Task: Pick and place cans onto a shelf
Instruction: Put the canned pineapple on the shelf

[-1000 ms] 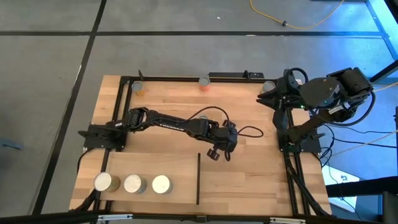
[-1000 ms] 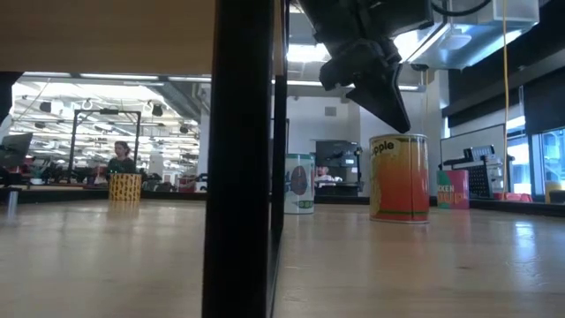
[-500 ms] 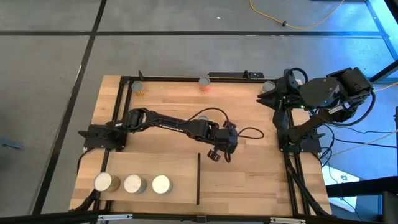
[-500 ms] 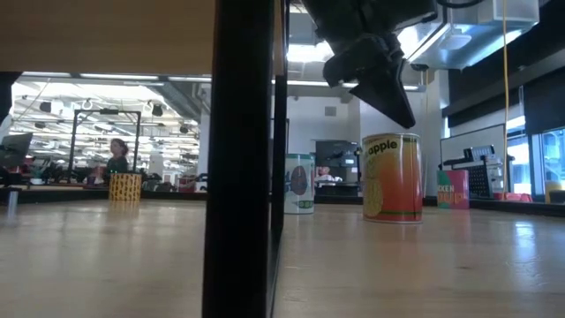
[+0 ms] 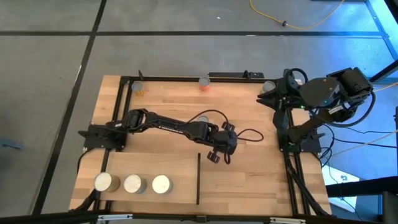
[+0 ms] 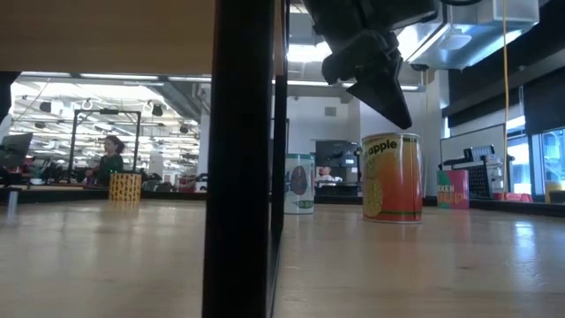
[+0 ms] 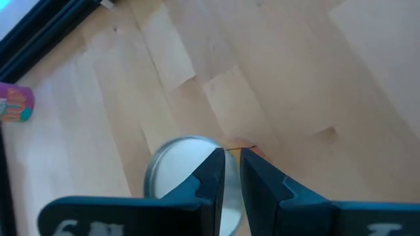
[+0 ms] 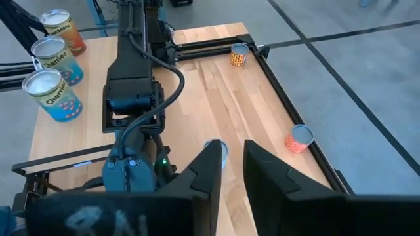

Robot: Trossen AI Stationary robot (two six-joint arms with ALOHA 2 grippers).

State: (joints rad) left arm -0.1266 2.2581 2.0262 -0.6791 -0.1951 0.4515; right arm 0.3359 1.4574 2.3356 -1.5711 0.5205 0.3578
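Mid-table, the orange can [image 6: 392,177] stood upright on the planks, and right above its silver top hung the left gripper [image 6: 399,115], fingers pinched to a bare slit and gripping nothing! Three more cans [image 5: 134,183] sat in a row on the shelf [image 5: 168,163] at the table's front left, while the right gripper [image 8: 232,164], just as narrowly closed and empty, waited over the far right corner.

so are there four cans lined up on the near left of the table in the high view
No, only three cans stand in that row near the table's front left corner.
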